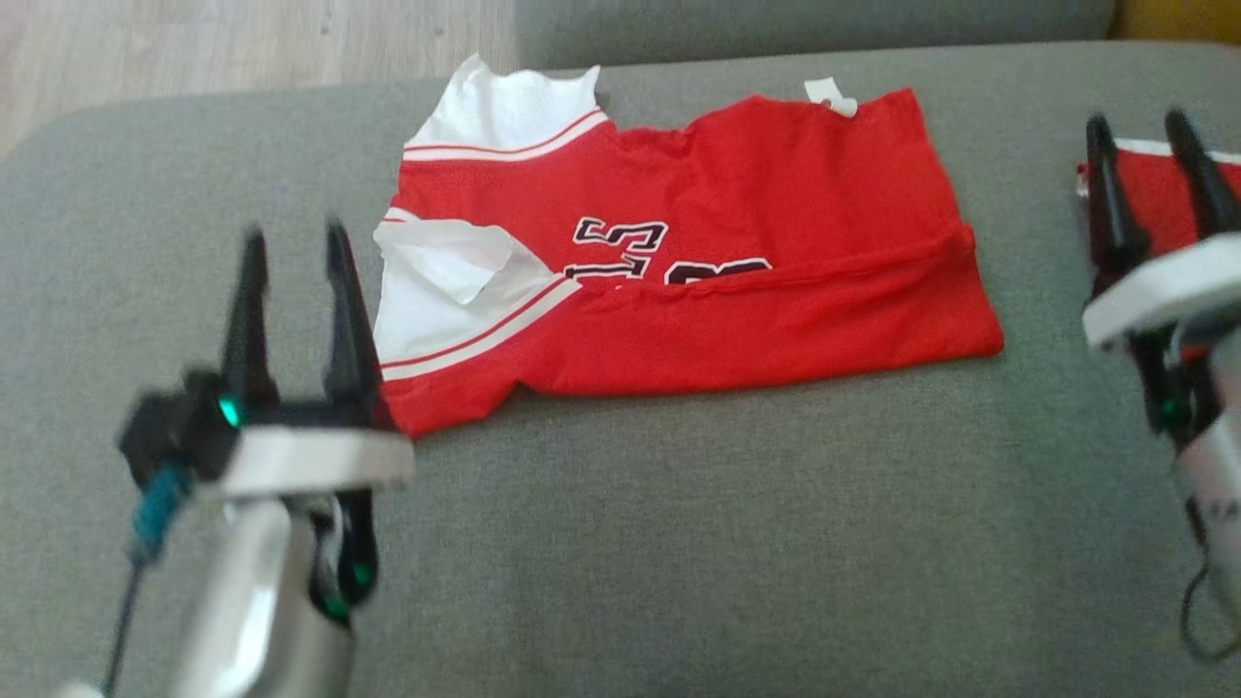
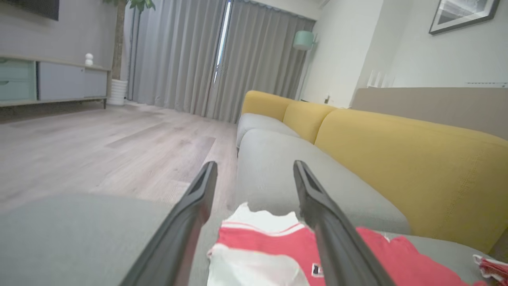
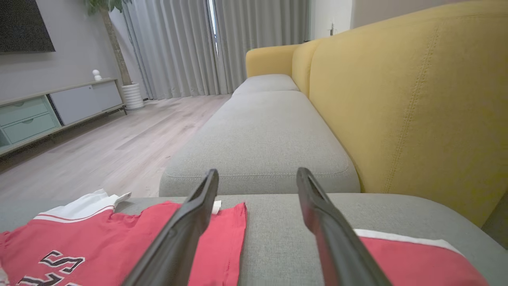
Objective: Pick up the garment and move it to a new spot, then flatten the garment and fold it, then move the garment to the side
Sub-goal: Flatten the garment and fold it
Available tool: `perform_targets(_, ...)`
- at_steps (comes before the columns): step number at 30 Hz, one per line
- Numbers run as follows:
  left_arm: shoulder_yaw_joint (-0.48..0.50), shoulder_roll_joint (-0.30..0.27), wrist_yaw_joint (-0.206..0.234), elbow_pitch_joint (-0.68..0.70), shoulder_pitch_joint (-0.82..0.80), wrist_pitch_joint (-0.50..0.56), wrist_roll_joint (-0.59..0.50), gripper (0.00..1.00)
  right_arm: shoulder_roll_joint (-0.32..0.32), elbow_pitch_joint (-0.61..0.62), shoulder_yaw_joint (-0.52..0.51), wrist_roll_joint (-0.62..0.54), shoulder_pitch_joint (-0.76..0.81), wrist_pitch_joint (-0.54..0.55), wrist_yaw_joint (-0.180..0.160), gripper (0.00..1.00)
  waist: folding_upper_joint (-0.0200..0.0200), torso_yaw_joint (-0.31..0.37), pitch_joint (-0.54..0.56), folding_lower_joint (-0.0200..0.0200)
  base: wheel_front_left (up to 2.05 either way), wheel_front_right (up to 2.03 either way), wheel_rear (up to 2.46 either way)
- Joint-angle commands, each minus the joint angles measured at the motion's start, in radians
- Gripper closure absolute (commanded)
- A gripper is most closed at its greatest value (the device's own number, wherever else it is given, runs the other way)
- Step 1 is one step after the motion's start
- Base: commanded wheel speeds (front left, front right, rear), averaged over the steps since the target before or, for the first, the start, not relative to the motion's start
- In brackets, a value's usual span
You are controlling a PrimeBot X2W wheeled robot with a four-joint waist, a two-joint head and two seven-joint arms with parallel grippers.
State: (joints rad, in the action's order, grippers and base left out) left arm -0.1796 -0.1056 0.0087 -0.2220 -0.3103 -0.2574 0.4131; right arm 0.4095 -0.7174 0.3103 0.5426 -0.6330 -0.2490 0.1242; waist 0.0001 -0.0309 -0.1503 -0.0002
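The red jersey carries black lettering edged in white across its front. A fold of the cloth covers part of it, so only fragments show. In the head view one character reads as an S, with a straight stroke beside it that could be an L or a 1, and the rounded top of a second character sits at the fold line. The right wrist view shows the S too. A small white tag lies at the jersey's far edge; any print on it is too small to read

The left claw at lower left and the right claw at the right edge point up-frame, fingers spread wide.
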Motion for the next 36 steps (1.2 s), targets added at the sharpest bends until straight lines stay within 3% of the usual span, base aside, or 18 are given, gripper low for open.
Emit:
perform_targets(1,0.046,-0.001,-0.005,0.030,0.007,-0.004,-0.014,0.00,-0.026,0.060,-0.044,-0.052,0.064,-0.012,0.007,0.00,-0.0001,0.003,0.014,0.0002,0.00,0.00,0.00)
perform_targets(2,0.046,-0.001,-0.005,0.030,0.007,-0.004,-0.014,0.00,-0.026,0.060,-0.044,-0.052,0.064,-0.012,0.007,0.00,-0.0001,0.003,0.014,0.0002,0.00,0.00,0.00)
perform_targets(7,0.045,0.033,-0.017,-0.036,0.088,-0.004,-0.052,0.00,-0.151,0.182,-0.198,-0.214,0.241,-0.013,0.007,0.00,-0.0001,0.020,0.019,0.0002,0.00,0.00,0.00)
perform_targets(12,0.042,0.038,-0.020,-0.157,0.057,-0.004,-0.071,0.00,-0.222,0.244,-0.238,-0.298,0.293,-0.012,0.007,0.00,-0.0001,0.044,0.004,0.0002,0.00,0.00,0.00)
perform_targets(24,0.077,-0.012,0.084,-0.470,-0.075,0.134,-0.077,0.00,-0.261,0.337,-0.219,-0.330,0.292,0.011,0.007,0.00,-0.0001,0.106,-0.049,0.0002,0.00,0.00,0.00)
perform_targets(31,0.060,-0.019,0.089,-0.564,-0.102,0.216,-0.075,0.00,-0.268,0.362,-0.205,-0.323,0.291,0.017,0.007,0.00,-0.0001,0.125,-0.066,0.0002,0.00,0.00,0.00)
perform_targets(32,0.054,-0.017,0.080,-0.572,-0.103,0.231,-0.072,0.33,-0.269,0.363,-0.205,-0.322,0.291,0.019,0.007,0.00,-0.0001,0.126,-0.067,0.0002,0.00,0.00,0.00)
perform_targets(33,0.049,-0.016,0.072,-0.576,-0.104,0.239,-0.070,0.89,-0.269,0.361,-0.206,-0.322,0.291,0.024,0.007,0.00,-0.0001,0.127,-0.067,0.0002,0.00,0.00,0.00)
perform_targets(34,0.045,-0.017,0.066,-0.576,-0.105,0.239,-0.070,1.00,-0.269,0.356,-0.207,-0.322,0.291,0.031,0.007,0.00,-0.0001,0.126,-0.067,0.0002,0.00,0.00,0.00)
perform_targets(36,0.047,-0.018,0.064,-0.562,-0.110,0.214,-0.068,1.00,-0.270,0.344,-0.213,-0.326,0.290,0.046,0.007,0.00,-0.0001,0.122,-0.066,0.0002,0.00,0.00,0.00)
